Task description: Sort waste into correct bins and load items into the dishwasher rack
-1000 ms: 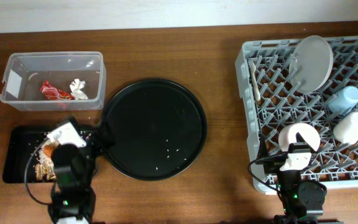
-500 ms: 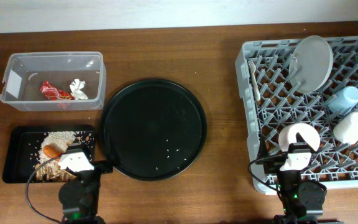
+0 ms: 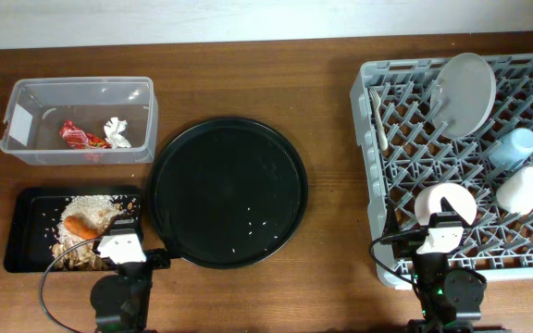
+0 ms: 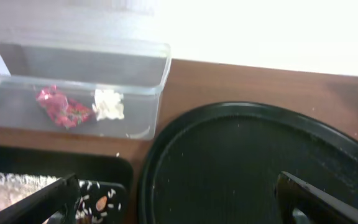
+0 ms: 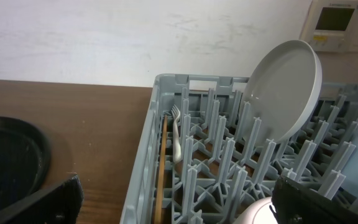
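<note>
The clear tub (image 3: 77,118) at the back left holds the red wrapper (image 3: 80,136) and the white tissue (image 3: 117,131); both also show in the left wrist view, the wrapper (image 4: 61,107) and the tissue (image 4: 108,104). The shallow black tray (image 3: 26,227) holds rice (image 3: 91,205) and the carrot (image 3: 79,224). The grey rack (image 3: 465,166) holds the plate (image 3: 465,92) on edge, the blue cup (image 3: 514,146), a cream bowl (image 3: 523,188), the fork (image 5: 176,134) and the chopsticks (image 5: 161,168). My left gripper (image 4: 176,208) is open and empty by the tray's right end. My right gripper (image 5: 176,205) is open and empty at the rack's front left.
A large round black tray (image 3: 228,190) with a few rice grains lies in the middle of the table, between the bins and the rack. A white rounded dish (image 3: 445,203) sits in the rack just ahead of my right gripper. Bare wooden table lies behind the round tray.
My left arm has drawn back from over the shallow black tray toward the table's front edge, uncovering the rice and the carrot. The right arm has not moved.
</note>
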You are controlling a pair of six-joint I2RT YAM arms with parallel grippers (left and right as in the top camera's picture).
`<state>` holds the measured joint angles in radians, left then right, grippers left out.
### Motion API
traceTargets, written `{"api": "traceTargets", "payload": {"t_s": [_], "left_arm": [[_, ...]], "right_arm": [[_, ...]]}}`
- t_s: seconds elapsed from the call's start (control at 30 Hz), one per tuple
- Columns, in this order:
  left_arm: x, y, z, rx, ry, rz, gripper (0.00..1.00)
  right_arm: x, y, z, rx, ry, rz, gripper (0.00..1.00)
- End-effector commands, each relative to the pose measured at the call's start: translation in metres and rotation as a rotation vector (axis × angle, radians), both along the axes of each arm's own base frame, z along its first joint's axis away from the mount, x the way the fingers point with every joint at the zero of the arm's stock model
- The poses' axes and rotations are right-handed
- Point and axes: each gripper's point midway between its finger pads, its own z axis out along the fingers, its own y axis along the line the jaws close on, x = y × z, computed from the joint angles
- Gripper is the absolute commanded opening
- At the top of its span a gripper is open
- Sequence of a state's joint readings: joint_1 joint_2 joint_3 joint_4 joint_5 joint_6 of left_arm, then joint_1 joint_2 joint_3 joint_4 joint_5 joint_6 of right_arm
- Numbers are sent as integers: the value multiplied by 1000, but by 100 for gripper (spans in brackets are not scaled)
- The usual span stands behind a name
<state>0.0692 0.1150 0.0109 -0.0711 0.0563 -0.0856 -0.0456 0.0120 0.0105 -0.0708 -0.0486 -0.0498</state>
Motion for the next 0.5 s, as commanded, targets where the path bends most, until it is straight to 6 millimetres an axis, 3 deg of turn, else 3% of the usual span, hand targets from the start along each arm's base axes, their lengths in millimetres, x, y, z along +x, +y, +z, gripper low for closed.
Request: {"api": "traceTargets", "payload": {"t_s": [0.0,0.1,0.47], "left_arm": [[-2,-3,13,30,-59,-16,99],[-4,-3,23,33,-103,-17,99],[-4,-4,22,32,-100,-21,99]], "right_arm": [[0,-3,-2,1,2,-15,98],[0,-3,-2,1,2,-15,99],[0,-3,-2,1,2,-15,99]]}}
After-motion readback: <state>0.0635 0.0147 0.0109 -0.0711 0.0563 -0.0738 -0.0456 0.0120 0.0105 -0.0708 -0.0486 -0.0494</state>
